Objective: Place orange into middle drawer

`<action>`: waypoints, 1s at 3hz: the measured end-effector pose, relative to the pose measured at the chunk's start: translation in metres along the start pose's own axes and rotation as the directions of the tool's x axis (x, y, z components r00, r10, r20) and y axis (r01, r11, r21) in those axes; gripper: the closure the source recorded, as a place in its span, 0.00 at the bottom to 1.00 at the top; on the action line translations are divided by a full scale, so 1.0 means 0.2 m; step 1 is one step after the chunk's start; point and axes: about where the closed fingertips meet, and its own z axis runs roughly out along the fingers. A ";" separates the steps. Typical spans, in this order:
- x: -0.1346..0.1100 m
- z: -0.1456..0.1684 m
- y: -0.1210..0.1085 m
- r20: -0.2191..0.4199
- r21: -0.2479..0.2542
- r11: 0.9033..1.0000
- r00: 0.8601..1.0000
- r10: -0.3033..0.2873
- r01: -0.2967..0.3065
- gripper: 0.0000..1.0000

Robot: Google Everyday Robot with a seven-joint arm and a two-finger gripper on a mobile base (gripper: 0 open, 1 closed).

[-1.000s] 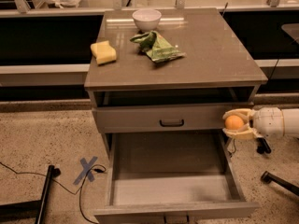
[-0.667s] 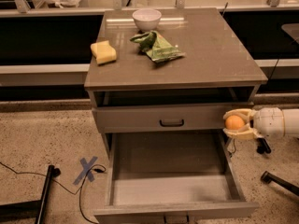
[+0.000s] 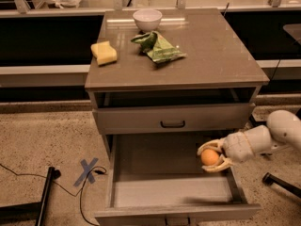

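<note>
The orange is a small round orange fruit held between the pale curved fingers of my gripper. The gripper reaches in from the right on a white arm and is shut on the orange. It hangs over the right side of the open middle drawer, above the pale grey floor and just inside the right wall. The drawer is pulled far out below the other grey drawer front with the dark loop handle.
On the cabinet top lie a yellow sponge, a white bowl and a green bag. A blue tape cross and a black cable mark the floor at the left. A dark base leg lies at the right.
The gripper with the orange has moved down and left, from beside the upper drawer front to over the right side of the open middle drawer. The view has not shifted.
</note>
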 end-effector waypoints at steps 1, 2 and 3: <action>0.04 0.17 0.12 0.013 -0.097 0.995 0.999 -0.032 0.034 1.00; 0.04 0.19 0.13 0.015 -0.108 0.993 0.999 -0.035 0.037 1.00; 0.17 0.28 0.11 -0.005 -0.080 0.996 0.999 0.032 -0.033 1.00</action>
